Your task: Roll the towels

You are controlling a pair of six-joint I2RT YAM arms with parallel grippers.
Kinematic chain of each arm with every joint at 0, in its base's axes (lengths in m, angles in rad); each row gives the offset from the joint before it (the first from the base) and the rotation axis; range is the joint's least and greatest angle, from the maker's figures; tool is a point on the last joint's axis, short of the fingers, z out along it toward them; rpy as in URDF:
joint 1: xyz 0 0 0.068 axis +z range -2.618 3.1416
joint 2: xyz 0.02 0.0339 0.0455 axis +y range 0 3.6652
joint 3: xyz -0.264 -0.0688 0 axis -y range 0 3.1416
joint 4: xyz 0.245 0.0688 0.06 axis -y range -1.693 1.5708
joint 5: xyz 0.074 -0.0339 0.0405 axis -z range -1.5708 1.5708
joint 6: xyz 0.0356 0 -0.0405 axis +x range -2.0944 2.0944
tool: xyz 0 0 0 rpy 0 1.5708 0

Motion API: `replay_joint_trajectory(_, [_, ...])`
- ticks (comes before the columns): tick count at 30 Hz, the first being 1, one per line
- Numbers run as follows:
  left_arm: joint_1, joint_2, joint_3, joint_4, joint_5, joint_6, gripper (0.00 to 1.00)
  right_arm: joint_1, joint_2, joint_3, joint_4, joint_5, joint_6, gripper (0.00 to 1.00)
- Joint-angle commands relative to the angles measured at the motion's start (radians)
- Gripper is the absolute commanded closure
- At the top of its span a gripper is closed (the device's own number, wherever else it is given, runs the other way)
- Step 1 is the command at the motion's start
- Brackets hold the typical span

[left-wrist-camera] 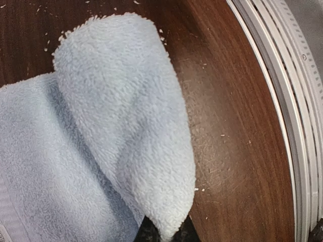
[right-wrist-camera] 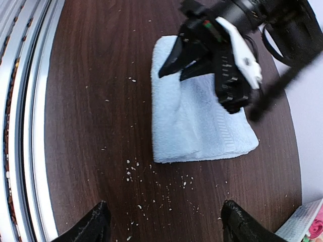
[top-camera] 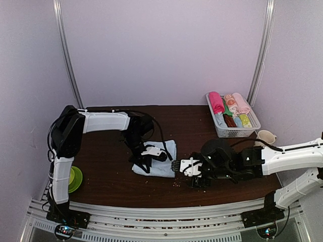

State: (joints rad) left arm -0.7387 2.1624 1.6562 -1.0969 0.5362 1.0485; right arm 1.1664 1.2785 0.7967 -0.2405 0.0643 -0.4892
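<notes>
Corner of blue towel (left-wrist-camera: pixel 121 126) clenched in my left claw (top-camera: pixel 151 157), raised off bench (top-camera: pixel 101 166), centre of frame. Right claw (top-camera: pixel 175 165) released, hovering just right of towel. Risk: thin pinch slips, flap flops back (loose, crooked roll). Depth of pinch hidden, since grip is cut off at bottom edge of left wrist view.

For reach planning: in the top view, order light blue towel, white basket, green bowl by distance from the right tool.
1. light blue towel, just left of the right tool.
2. white basket, far right.
3. green bowl, left edge.
</notes>
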Motion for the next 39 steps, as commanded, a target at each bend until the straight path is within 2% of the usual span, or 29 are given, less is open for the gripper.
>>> replay_joint_trajectory(1, [0.045, 0.086, 0.129, -0.229, 0.151, 0.036, 1.0, 0.083, 0.037, -0.028, 0.109, 0.08, -0.118, 0.25])
replay_joint_trajectory(7, [0.061, 0.169, 0.233, -0.331, 0.193, 0.056, 1.0, 0.126, 0.238, 0.114, 0.107, 0.227, -0.143, 0.29])
replay_joint_trajectory(14, [0.062, 0.236, 0.294, -0.401, 0.211, 0.087, 1.0, 0.126, 0.46, 0.26, 0.149, 0.337, -0.163, 0.29])
replay_joint_trajectory(20, [0.064, 0.267, 0.309, -0.427, 0.232, 0.107, 1.0, 0.088, 0.562, 0.341, 0.113, 0.307, -0.122, 0.31])
replay_joint_trajectory(29, [0.067, 0.281, 0.322, -0.435, 0.245, 0.109, 1.0, 0.023, 0.649, 0.451, -0.021, 0.228, -0.06, 0.56])
replay_joint_trajectory(36, [0.071, 0.286, 0.326, -0.431, 0.249, 0.1, 1.0, 0.001, 0.67, 0.465, -0.09, 0.093, -0.049, 0.58])
replay_joint_trajectory(39, [0.071, 0.285, 0.326, -0.431, 0.248, 0.099, 1.0, -0.006, 0.697, 0.499, -0.131, 0.068, -0.037, 0.66])
